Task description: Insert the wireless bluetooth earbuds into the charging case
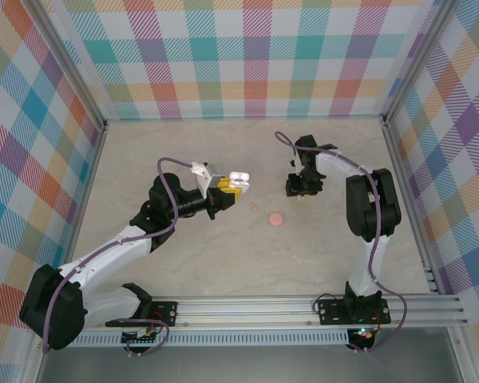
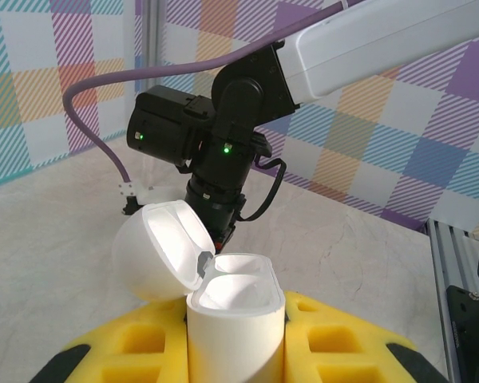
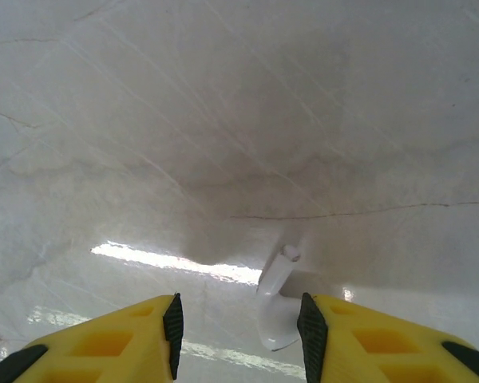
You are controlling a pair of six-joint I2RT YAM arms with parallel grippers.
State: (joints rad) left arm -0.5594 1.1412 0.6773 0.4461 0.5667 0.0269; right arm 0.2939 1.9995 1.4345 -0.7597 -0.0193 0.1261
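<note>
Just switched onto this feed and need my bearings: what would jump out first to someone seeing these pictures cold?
The charging case, its lid open, is pinched in the left claw. The right claw hangs open just above the table, one white earbud lying between its fingers. A salmon-pink disc lies on the table between the two arms.

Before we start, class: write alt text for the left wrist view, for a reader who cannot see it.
A small white charging case stands upright, gripped by the left claw, its lid flipped open to the left. Behind it, the other arm reaches down toward the pale table, plaid walls beyond.
</note>
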